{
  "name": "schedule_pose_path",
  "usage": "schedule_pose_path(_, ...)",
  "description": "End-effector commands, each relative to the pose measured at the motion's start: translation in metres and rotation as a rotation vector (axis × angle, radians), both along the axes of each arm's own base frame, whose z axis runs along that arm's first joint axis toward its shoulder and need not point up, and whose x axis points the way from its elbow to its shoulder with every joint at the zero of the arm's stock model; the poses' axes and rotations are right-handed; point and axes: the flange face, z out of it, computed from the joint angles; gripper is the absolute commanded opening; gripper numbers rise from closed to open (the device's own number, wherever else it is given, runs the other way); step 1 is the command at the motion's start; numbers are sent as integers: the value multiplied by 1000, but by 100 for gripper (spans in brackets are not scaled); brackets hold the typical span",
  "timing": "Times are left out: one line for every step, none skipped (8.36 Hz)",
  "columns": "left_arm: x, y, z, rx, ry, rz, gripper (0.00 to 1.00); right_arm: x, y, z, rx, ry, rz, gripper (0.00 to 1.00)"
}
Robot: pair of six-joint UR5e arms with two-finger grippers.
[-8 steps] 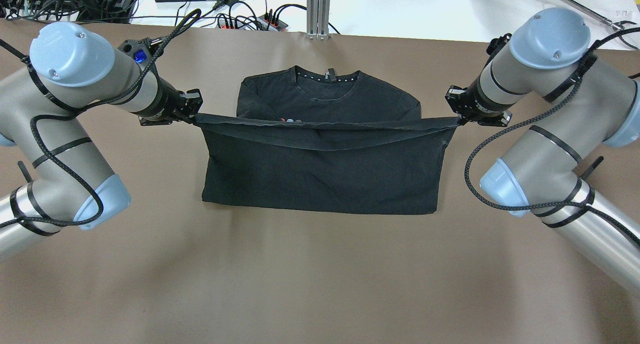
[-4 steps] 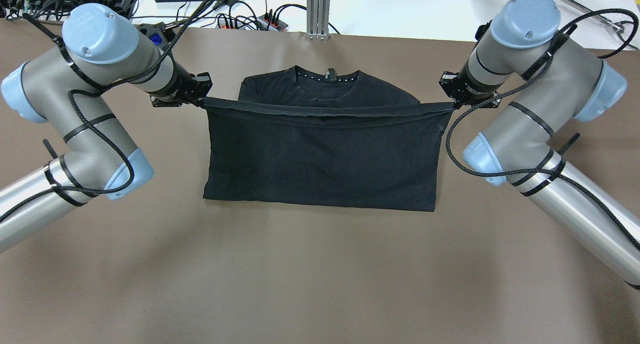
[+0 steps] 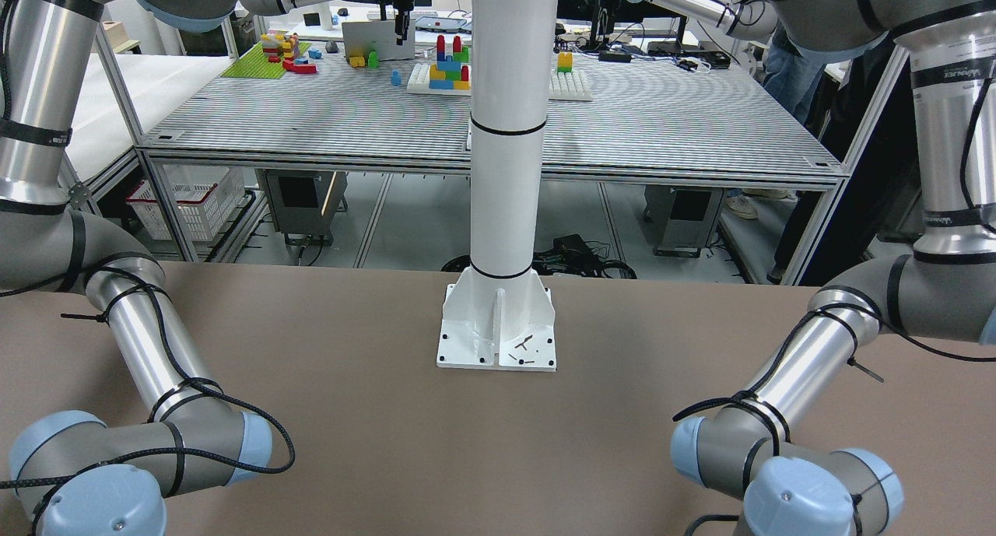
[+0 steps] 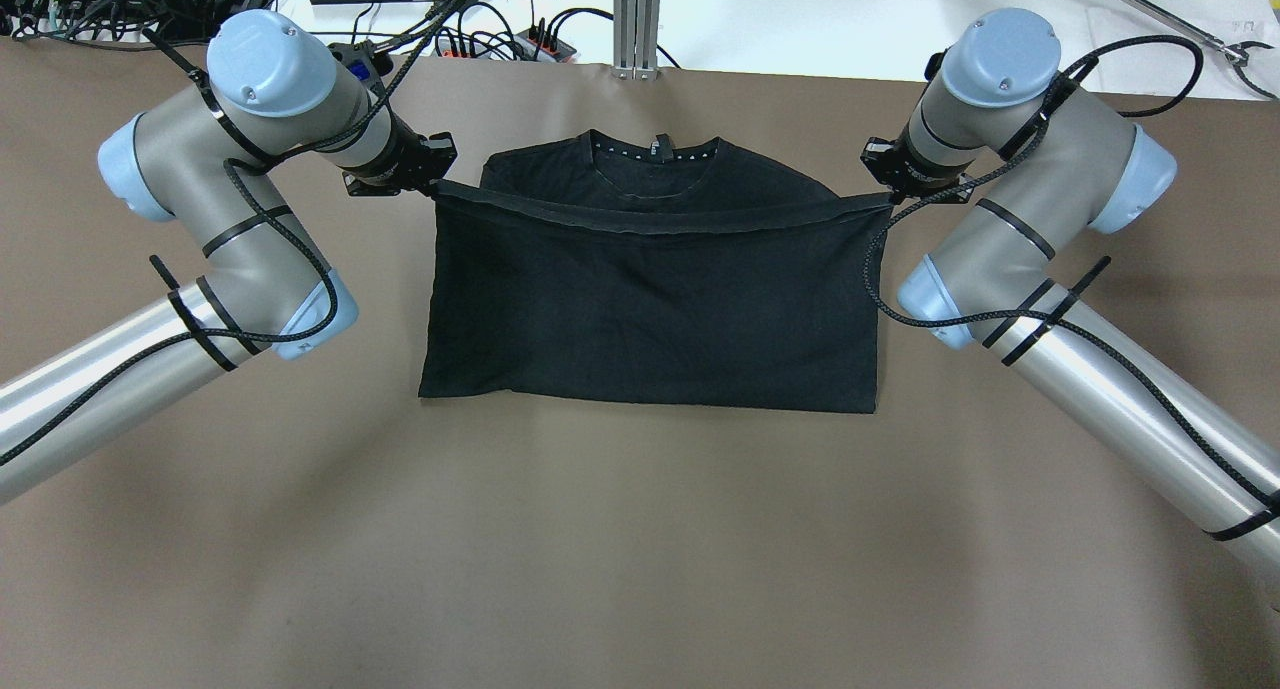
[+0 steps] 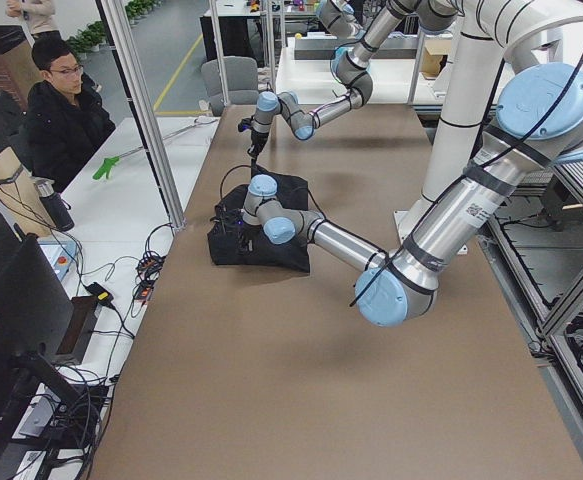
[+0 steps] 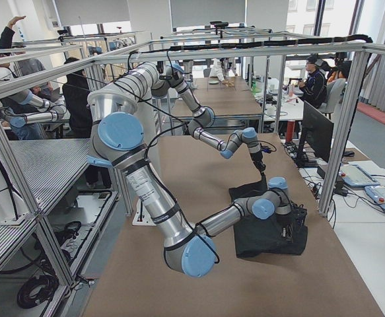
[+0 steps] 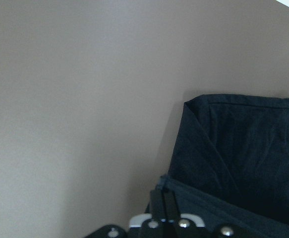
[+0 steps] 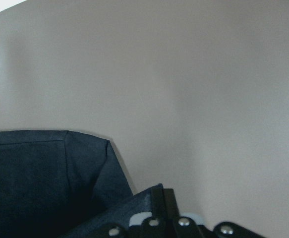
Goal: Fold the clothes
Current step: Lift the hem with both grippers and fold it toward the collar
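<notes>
front-facing view: only the arms' elbows show over the brown table [image 3: 389, 443]. a white basket [image 3: 194, 201] sits under a bench behind, its contents too small to tell.

overhead view: the black garment [image 4: 650, 309] lies mid-table toward the far edge. the left gripper [image 4: 436, 182] and right gripper [image 4: 889, 196] hold its hem taut between them, long axis side to side. the collar [image 4: 655, 154] lies just beyond, toward the far edge, about equally near both.

wrist views: the left fingers [image 7: 164, 206] and right fingers [image 8: 163, 201] are clamped on fabric.

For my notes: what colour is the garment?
The garment is black, clearest in the overhead exterior view.
</notes>
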Motion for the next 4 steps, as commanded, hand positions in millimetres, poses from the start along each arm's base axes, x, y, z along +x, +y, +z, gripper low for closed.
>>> schedule_pose_path(-17,-25,15,30,10,-17,7,-8,-14,-33,-10,-46,75,20)
schedule_pose_path(-13,-27,22,39,13,-13,21,-9,-16,-36,-10,-45,91,29)
schedule_pose_path(-20,-31,26,42,15,-23,66,-6,-22,-32,12,-6,130,54)
schedule_pose_path(-27,-34,27,32,24,-28,77,-6,-25,-45,29,-7,141,64)
